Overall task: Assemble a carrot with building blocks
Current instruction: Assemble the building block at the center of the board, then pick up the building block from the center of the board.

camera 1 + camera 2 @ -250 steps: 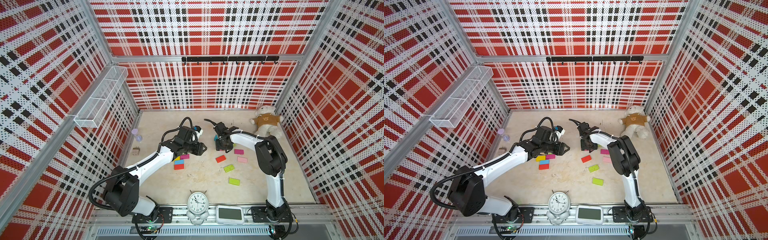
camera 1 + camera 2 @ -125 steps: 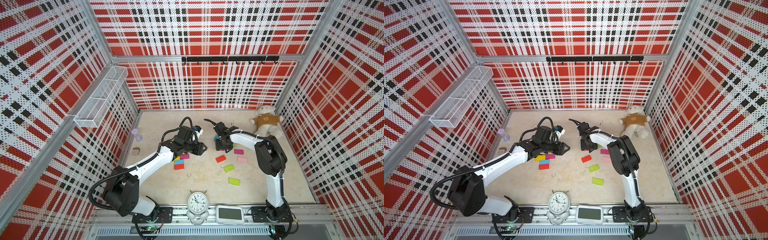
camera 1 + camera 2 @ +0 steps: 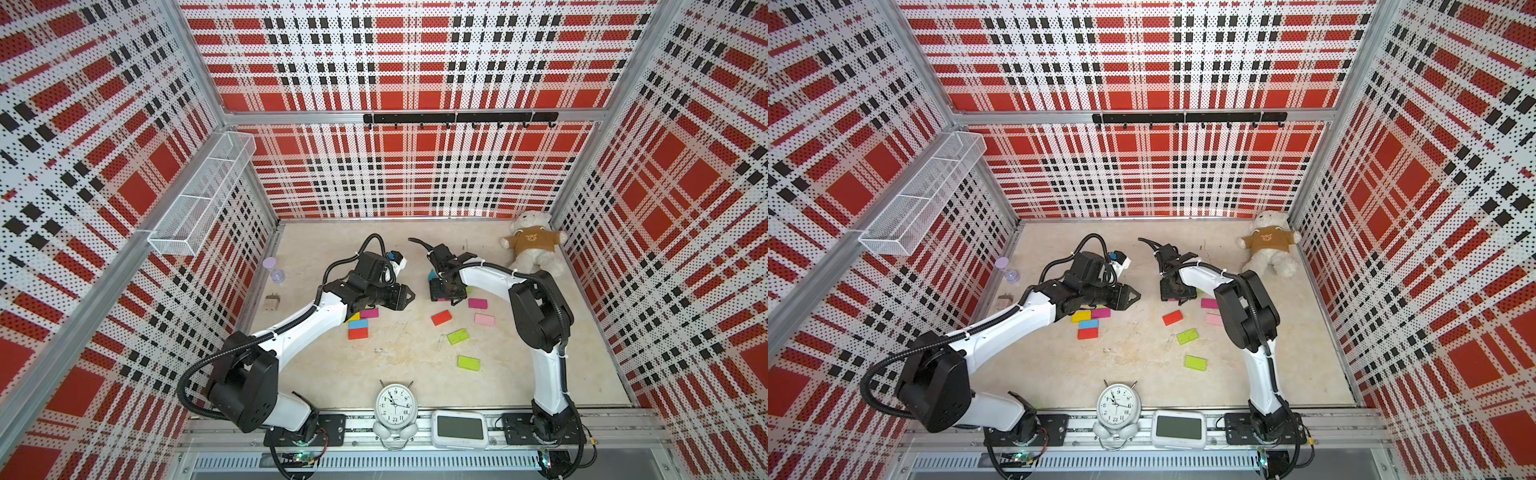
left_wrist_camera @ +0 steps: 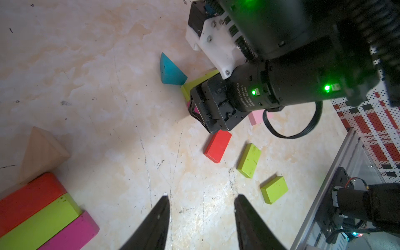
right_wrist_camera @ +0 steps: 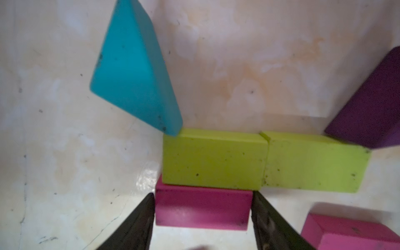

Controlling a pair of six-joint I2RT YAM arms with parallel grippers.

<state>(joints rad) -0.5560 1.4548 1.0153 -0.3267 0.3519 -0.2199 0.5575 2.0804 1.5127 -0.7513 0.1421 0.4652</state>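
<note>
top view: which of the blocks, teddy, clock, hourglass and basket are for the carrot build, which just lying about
For the job: lime blocks, red block, magenta block, teal wedge, tan wedge.
Lying about: teddy bear, alarm clock, hourglass, wire basket, tan cube.

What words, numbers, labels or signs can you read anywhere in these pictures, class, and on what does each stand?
"12", among hour numerals round the dial: alarm clock, seen upside down.
White print on the right arm's motor housing: too blurred to read.
Digital display: screen blank.
Teddy bear: bear-face picture on its sweater, no words.
</note>
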